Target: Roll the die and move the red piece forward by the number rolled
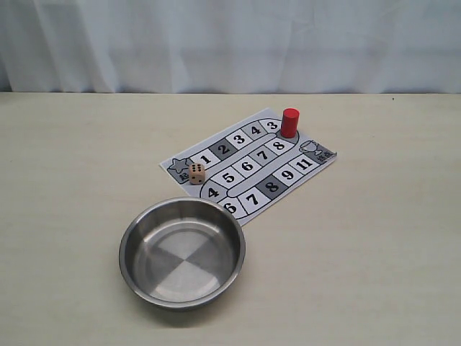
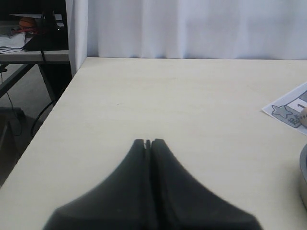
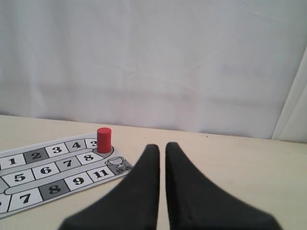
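Observation:
The die (image 1: 197, 173) lies on the paper number board (image 1: 248, 164), on its near-left end beside the star square, with black pips showing. The red piece (image 1: 289, 122) stands upright on the board's far bend, just past square 3; the right wrist view shows the red piece (image 3: 104, 139) too. Neither gripper appears in the exterior view. My left gripper (image 2: 147, 142) is shut and empty over bare table, left of the board; only a sliver of the die (image 2: 304, 118) shows at that view's edge. My right gripper (image 3: 162, 146) is shut but for a thin slit, holding nothing, right of the board.
A round steel bowl (image 1: 182, 252) sits empty at the front, its rim over the board's near corner. The table's left edge (image 2: 48, 115) drops off near the left gripper. A white curtain (image 1: 230, 43) hangs behind the table.

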